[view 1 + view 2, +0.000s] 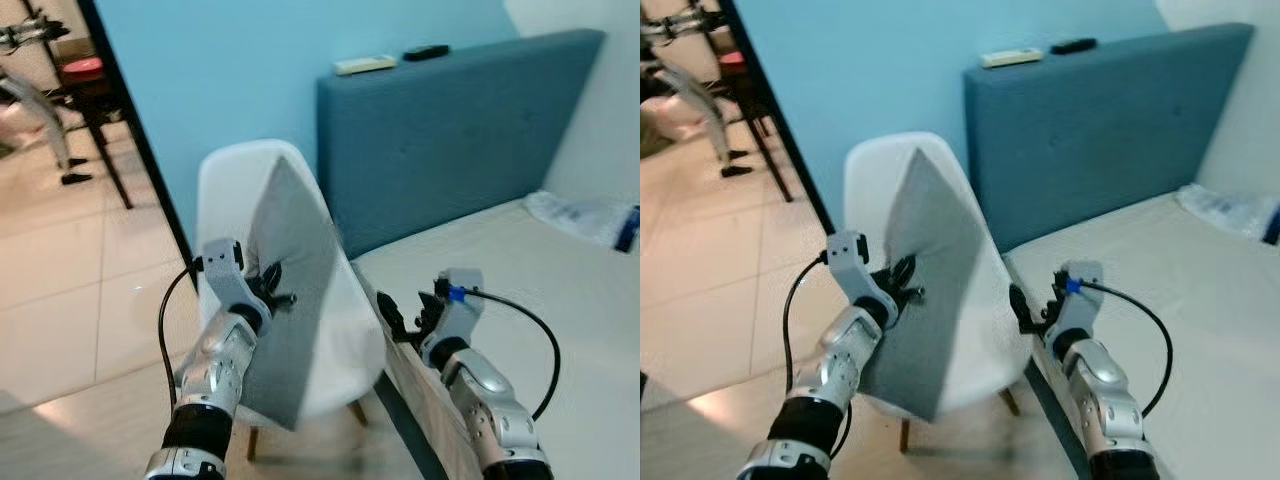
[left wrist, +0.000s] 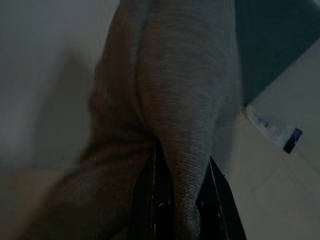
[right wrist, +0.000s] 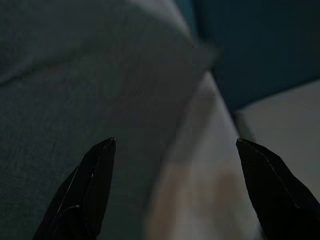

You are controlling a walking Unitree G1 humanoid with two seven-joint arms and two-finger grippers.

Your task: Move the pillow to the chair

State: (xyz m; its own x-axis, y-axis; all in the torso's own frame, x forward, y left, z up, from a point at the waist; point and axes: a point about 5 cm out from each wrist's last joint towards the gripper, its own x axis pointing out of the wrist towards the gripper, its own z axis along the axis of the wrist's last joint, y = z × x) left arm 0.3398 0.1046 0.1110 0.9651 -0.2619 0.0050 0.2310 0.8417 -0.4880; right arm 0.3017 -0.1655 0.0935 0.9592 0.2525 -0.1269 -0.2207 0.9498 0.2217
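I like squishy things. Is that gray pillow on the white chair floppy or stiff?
Probably soft: the left tool pinches a fold of the pillow, and the fabric bunches there. It likely keeps some shape, even as it hangs in front of the white chair. It looks light, held by one pinch.

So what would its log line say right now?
left gripper: shut on pillow | pillow: in the air over chair | right gripper: open, beside chair
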